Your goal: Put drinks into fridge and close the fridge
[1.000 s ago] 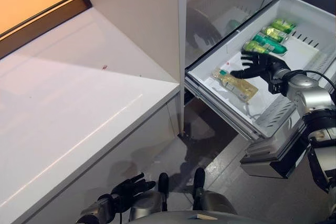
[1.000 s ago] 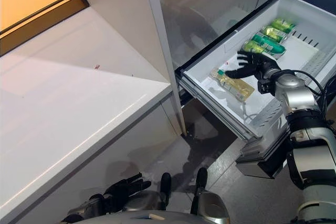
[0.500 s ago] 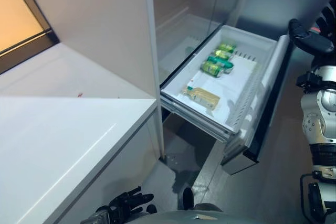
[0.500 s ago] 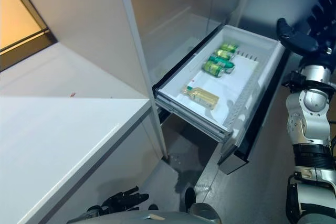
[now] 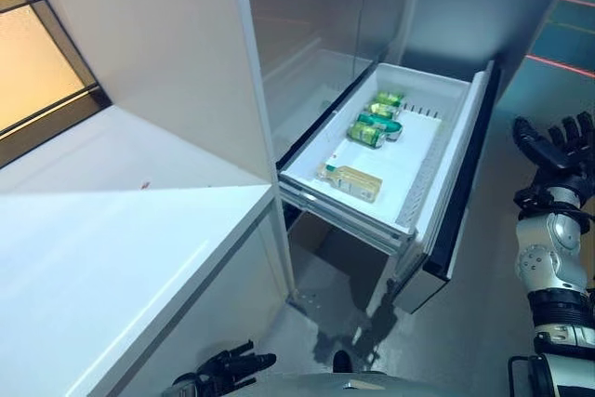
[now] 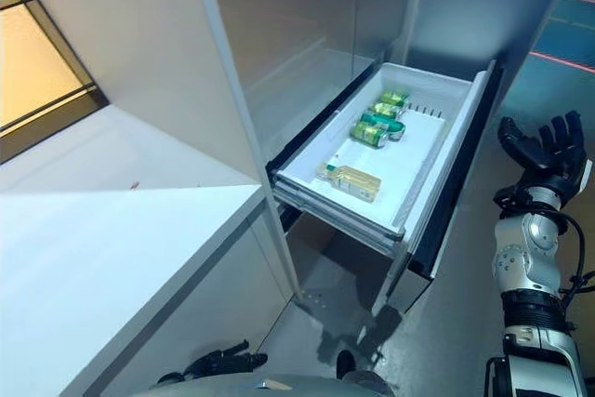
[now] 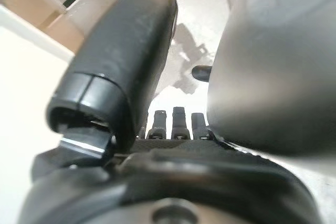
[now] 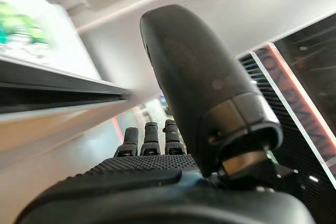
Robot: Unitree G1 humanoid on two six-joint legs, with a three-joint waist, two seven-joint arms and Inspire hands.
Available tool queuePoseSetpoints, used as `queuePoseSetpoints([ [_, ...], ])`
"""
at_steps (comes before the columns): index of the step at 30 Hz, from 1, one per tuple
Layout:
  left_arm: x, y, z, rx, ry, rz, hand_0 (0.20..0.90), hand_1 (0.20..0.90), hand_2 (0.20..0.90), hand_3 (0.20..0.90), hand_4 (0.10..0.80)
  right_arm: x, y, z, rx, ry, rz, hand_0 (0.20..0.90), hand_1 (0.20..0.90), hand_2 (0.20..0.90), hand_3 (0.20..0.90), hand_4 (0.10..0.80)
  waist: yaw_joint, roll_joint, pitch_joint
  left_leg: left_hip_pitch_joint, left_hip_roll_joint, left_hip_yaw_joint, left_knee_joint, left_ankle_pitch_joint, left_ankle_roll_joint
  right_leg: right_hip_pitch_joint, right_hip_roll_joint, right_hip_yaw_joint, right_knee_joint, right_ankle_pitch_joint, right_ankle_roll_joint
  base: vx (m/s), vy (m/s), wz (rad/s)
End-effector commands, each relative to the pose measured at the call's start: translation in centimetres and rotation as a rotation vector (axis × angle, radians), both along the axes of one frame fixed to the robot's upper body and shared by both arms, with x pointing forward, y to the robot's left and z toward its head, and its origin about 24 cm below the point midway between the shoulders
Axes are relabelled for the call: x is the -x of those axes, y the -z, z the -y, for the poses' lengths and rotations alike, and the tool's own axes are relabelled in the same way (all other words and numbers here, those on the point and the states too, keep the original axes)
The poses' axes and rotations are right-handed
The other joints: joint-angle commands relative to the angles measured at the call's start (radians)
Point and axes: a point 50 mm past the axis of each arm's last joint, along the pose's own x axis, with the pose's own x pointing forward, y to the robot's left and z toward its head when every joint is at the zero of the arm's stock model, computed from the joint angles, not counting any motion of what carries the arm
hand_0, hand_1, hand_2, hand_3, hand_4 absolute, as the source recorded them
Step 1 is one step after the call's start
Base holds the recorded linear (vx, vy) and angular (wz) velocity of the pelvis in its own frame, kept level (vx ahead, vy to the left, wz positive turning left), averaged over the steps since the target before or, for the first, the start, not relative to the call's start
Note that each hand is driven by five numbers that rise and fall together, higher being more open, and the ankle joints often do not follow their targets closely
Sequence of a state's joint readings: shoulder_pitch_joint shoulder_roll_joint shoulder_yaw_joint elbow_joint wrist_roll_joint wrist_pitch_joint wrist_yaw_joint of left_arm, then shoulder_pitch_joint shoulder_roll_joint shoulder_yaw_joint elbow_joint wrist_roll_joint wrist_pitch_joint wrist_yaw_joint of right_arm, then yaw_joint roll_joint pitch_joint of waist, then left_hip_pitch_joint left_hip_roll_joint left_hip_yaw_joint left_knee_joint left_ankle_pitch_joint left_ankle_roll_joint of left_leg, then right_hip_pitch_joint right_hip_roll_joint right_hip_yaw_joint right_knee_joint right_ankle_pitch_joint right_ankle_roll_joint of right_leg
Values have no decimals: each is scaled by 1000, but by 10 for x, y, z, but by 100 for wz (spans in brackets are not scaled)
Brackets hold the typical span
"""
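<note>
The fridge drawer (image 5: pixel 437 104) stands pulled out, with a pale bottle (image 5: pixel 353 181) lying near its front and what look like four green cans (image 5: pixel 374 122) farther back. The right robot hand (image 6: pixel 542 150) is raised to the drawer's right, well apart, fingers spread and empty. The left robot hand (image 5: pixel 228 369) hangs low beside the white desk (image 5: pixel 121 239), fingers loosely extended, holding nothing.

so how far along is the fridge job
Drinks look loaded: a bottle and green cans lie in the drawer. Nothing is in hand: the right robot hand is open and raised beside the drawer front, and the left robot hand hangs low, open and empty. Left to do: push the open drawer shut.
</note>
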State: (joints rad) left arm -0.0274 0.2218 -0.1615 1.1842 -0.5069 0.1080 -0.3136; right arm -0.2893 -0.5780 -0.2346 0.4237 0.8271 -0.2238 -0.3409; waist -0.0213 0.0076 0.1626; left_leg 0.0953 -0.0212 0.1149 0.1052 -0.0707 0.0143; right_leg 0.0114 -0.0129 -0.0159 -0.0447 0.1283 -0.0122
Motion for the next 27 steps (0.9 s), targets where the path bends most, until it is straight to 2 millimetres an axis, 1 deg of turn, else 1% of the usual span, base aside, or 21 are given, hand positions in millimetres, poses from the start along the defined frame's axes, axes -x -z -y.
queuePoseSetpoints([
  [1,-13,-3,-2,-48,65,19,900,900,900,900,800,-17,-79,0,30,32,356,900,900,900,900,800,37,-69,98,-228,-68,-79,316,-159,70,-113,-65,-11,315,-193,24,-378,-39,12],
  [2,-22,-6,-1,-61,58,48,900,900,900,900,800,-20,-84,-1,11,36,367,900,900,900,900,800,44,-66,125,-270,-70,-80,352,-168,77,-154,-66,-19,355,-200,19,-318,-24,17],
  [4,-32,-9,-1,-80,40,79,900,900,900,900,800,-25,-87,-3,2,31,361,900,900,900,900,800,49,-62,156,-330,-75,-76,413,-184,87,-213,-70,-28,419,-215,10,-233,7,14],
  [7,-41,-13,-1,-99,6,116,900,900,900,900,800,-31,-84,-4,-37,13,338,900,900,900,900,800,56,-58,187,-407,-82,-77,490,-198,98,-289,-72,-38,501,-233,-4,-123,19,9],
  [9,-44,-14,0,-103,-7,141,900,900,900,900,800,-33,-82,-2,-61,0,332,900,900,900,900,800,62,-54,206,-445,-84,-74,536,-214,101,-331,-70,-44,552,-251,-9,-86,29,1],
  [12,-51,-17,1,-102,-22,174,900,900,900,900,800,-36,-83,-2,-73,-9,334,900,900,900,900,800,66,-49,222,-486,-85,-73,571,-218,103,-375,-66,-49,596,-260,-14,-86,26,-2],
  [13,-55,-20,1,-102,-32,195,900,900,900,900,800,-38,-86,-4,-78,-14,341,900,900,900,900,800,67,-46,229,-506,-86,-73,585,-217,104,-400,-63,-50,622,-265,-17,-68,25,-16],
  [17,-64,-24,3,-90,-46,228,900,900,900,900,800,-45,-94,-11,-67,-54,349,900,900,900,900,800,68,-40,239,-535,-88,-72,614,-216,101,-434,-60,-51,666,-276,-22,-36,32,-3],
  [20,-65,-25,4,-77,-53,239,900,900,900,900,800,-49,-96,-20,-46,-137,357,900,900,900,900,800,68,-39,241,-536,-90,-73,622,-215,98,-439,-59,-53,683,-282,-24,28,23,-2],
  [21,-64,-24,6,-73,-52,239,900,900,900,900,800,-52,-97,-27,-41,-217,366,900,900,900,900,800,68,-40,240,-533,-91,-74,621,-213,95,-438,-58,-53,686,-283,-24,41,18,4],
  [24,-62,-23,6,-69,-49,234,900,900,900,900,800,-57,-97,-41,-18,-364,380,900,900,900,900,800,67,-41,239,-524,-92,-77,613,-206,92,-431,-57,-52,683,-279,-24,45,11,1],
  [26,-56,-22,4,-64,-48,229,900,900,900,900,800,-60,-96,-63,48,-569,371,900,900,900,900,800,69,-44,238,-507,-91,-82,596,-195,85,-416,-58,-51,671,-273,-21,78,4,0],
  [27,-56,-22,4,-64,-48,228,900,900,900,900,800,-60,-96,-63,48,-569,370,900,900,900,900,800,68,-44,238,-506,-92,-82,595,-195,85,-415,-59,-51,671,-273,-21,62,-3,0],
])
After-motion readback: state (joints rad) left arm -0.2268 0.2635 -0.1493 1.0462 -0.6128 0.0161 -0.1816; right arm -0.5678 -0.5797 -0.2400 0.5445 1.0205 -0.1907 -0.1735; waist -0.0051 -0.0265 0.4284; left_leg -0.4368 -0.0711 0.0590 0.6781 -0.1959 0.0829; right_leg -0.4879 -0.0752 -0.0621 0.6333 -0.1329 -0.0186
